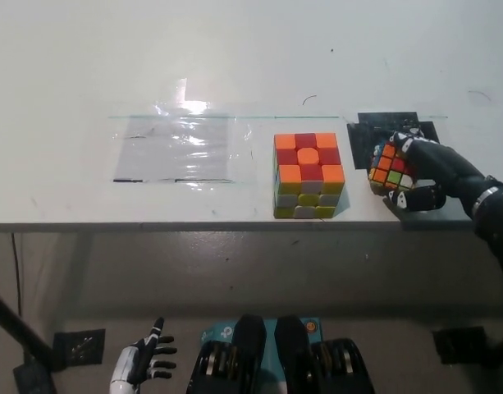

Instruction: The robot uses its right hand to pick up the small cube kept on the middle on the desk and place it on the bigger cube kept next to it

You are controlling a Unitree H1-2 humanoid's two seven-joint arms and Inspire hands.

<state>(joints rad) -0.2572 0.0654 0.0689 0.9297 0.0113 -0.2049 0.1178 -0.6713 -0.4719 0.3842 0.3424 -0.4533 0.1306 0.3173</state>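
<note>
The bigger cube (pixel 308 175), orange and red on top with yellow, grey and white sides, stands near the desk's front edge at the middle. To its right my black right hand (pixel 417 172) is shut on the small multicoloured cube (pixel 387 168), holding it tilted just above the desk, with a short gap between it and the bigger cube. The small cube's right side is hidden by my fingers. My white left hand (pixel 143 364) hangs open below the desk at the lower left.
A black marked patch (pixel 381 131) lies on the white desk (pixel 235 57) behind the small cube. A shiny clear plastic sheet (pixel 177 149) is taped flat to the left of the bigger cube.
</note>
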